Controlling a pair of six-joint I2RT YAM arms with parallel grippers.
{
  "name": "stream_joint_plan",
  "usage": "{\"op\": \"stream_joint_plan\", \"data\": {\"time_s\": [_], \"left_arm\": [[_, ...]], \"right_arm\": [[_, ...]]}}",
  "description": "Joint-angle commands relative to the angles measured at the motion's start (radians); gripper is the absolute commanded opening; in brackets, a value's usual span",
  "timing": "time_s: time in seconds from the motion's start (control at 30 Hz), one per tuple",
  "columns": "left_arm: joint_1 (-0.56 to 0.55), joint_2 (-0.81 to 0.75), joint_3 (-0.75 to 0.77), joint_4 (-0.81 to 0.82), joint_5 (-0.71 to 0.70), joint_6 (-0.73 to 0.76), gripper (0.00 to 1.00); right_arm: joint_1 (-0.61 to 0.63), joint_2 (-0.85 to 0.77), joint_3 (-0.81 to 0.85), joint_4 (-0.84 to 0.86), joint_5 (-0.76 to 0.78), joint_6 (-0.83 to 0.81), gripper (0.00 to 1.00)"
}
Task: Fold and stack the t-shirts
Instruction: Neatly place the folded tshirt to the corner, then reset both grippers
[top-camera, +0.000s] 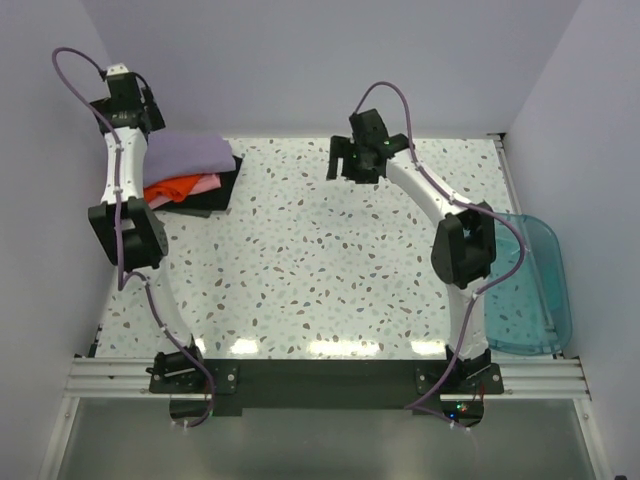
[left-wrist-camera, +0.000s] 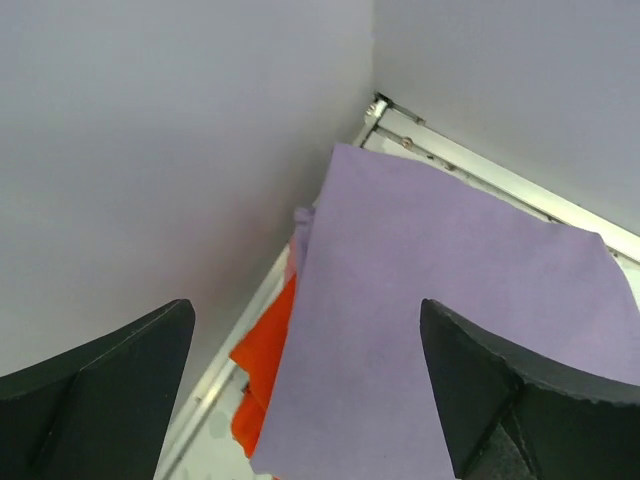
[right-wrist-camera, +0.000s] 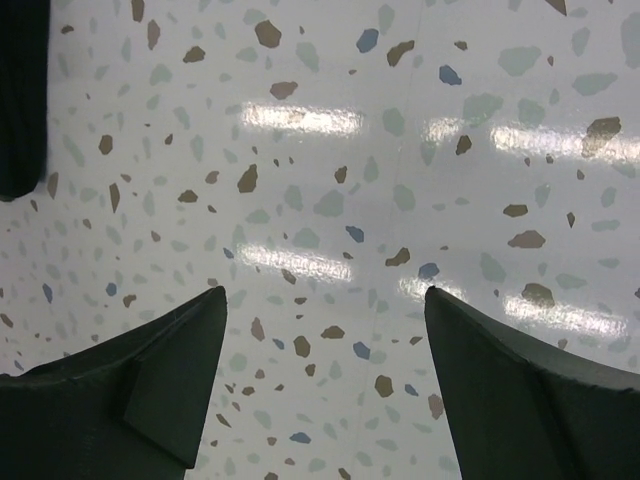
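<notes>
- Lying in the far-left corner of the table (top-camera: 330, 270), the lavender shirt (top-camera: 188, 153) tops the orange shirt (top-camera: 170, 188), pink shirt (top-camera: 206, 183) and black shirt (top-camera: 208, 200).
- Left claw (top-camera: 128, 98) (left-wrist-camera: 307, 340) hovers over them — wide open, holding nothing.
- Right claw (top-camera: 356, 160) (right-wrist-camera: 325, 300) — wide open and empty over the table.

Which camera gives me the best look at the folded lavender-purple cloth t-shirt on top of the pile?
Left wrist: the lavender-purple cloth t-shirt shows close up, lying smooth over the bright orange cloth shirt. Top external shows it small, its left edge behind the left arm. Right wrist shows only speckled table and an edge of black cloth.
</notes>
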Motion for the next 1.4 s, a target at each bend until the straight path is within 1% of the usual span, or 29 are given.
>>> {"op": "stream_joint_plan", "data": {"time_s": [0.0,0.07,0.13,0.23,0.3,0.37,0.4,0.43,0.47,0.5,0.53,0.57,0.6,0.63,0.67,0.7,0.73,0.77,0.83,0.87,0.9,0.93,0.97,1.03,1.07,1.17,1.23,1.37], "left_arm": [[-0.027,-0.118,-0.085,0.052,0.06,-0.128,1.0],[-0.032,-0.166,-0.158,0.08,0.1,-0.164,1.0],[-0.036,-0.224,-0.191,0.095,0.129,-0.181,1.0],[-0.059,-0.287,-0.232,0.088,0.136,-0.204,1.0],[-0.087,-0.347,-0.292,0.094,0.142,-0.224,1.0],[-0.119,-0.397,-0.387,0.106,0.159,-0.252,1.0],[-0.133,-0.455,-0.424,0.126,0.166,-0.261,1.0],[-0.15,-0.488,-0.503,0.137,0.174,-0.281,1.0],[-0.189,-0.521,-0.548,0.149,0.178,-0.287,1.0],[-0.212,-0.587,-0.589,0.176,0.188,-0.287,1.0],[-0.226,-0.62,-0.657,0.18,0.173,-0.295,1.0],[-0.305,-0.652,-0.692,0.18,0.16,-0.298,1.0],[-0.341,-0.722,-0.729,0.193,0.151,-0.3,1.0],[-0.376,-0.756,-0.801,0.2,0.128,-0.304,1.0],[-0.45,-0.82,-0.835,0.206,0.113,-0.31,1.0],[-0.485,-0.851,-0.87,0.215,0.11,-0.316,1.0],[-0.519,-0.877,-0.93,0.218,0.1,-0.327,1.0],[-0.598,-0.903,-0.956,0.215,0.084,-0.333,1.0],[-0.677,-0.971,-1.033,0.219,0.051,-0.342,1.0],[-0.761,-1.003,-1.054,0.209,0.027,-0.352,1.0],[-0.803,-1.017,-1.076,0.204,-0.007,-0.359,1.0],[-0.84,-1.028,-1.113,0.198,-0.021,-0.381,1.0],[-0.905,-1.049,-1.131,0.18,-0.038,-0.396,1.0],[-0.964,-1.08,-1.203,0.177,-0.071,-0.436,1.0],[-1.004,-1.115,-1.231,0.184,-0.073,-0.45,1.0],[-1.067,-1.181,-1.327,0.212,-0.068,-0.499,1.0],[-1.096,-1.197,-1.369,0.216,-0.059,-0.519,1.0],[-1.105,-1.201,-1.392,0.212,-0.067,-0.513,1.0]], "right_arm": [[-0.002,-0.063,-0.045,-0.004,0.024,-0.02,0.84],[0.001,-0.102,-0.085,0.006,0.029,-0.02,0.84],[0.001,-0.145,-0.128,0.013,0.036,-0.02,0.84],[0.003,-0.191,-0.193,0.028,0.047,-0.017,0.84],[0.0,-0.237,-0.242,0.034,0.05,-0.014,0.84],[0.0,-0.289,-0.279,0.045,0.047,-0.008,0.85],[0.0,-0.312,-0.299,0.052,0.055,-0.008,0.85],[0.001,-0.332,-0.341,0.057,0.061,-0.007,0.85],[0.0,-0.352,-0.364,0.069,0.063,-0.005,0.85],[0.001,-0.401,-0.409,0.071,0.066,-0.003,0.86],[0.0,-0.423,-0.43,0.074,0.075,-0.003,0.86],[0.0,-0.449,-0.452,0.076,0.081,-0.003,0.86],[0.0,-0.496,-0.495,0.074,0.087,-0.005,0.86],[0.001,-0.527,-0.519,0.077,0.101,-0.005,0.86],[0.0,-0.558,-0.545,0.082,0.11,-0.005,0.86],[0.001,-0.625,-0.599,0.085,0.116,-0.003,0.86],[0.001,-0.659,-0.627,0.088,0.121,-0.005,0.86],[0.001,-0.696,-0.657,0.1,0.132,-0.008,0.86],[0.001,-0.818,-0.743,0.108,0.145,-0.011,0.86],[0.001,-0.866,-0.769,0.106,0.161,-0.014,0.87],[0.001,-0.906,-0.823,0.106,0.17,-0.017,0.88],[0.001,-0.988,-0.848,0.106,0.181,-0.016,0.88],[0.0,-1.024,-0.868,0.093,0.199,-0.013,0.88],[0.0,-1.098,-0.921,0.076,0.216,-0.008,0.89],[0.001,-1.162,-0.938,0.056,0.23,-0.004,0.89],[0.001,-1.28,-1.018,0.046,0.256,0.003,0.91],[0.0,-1.332,-1.079,0.052,0.261,0.01,0.91],[0.0,-1.345,-1.107,0.065,0.273,0.01,0.91]]}}
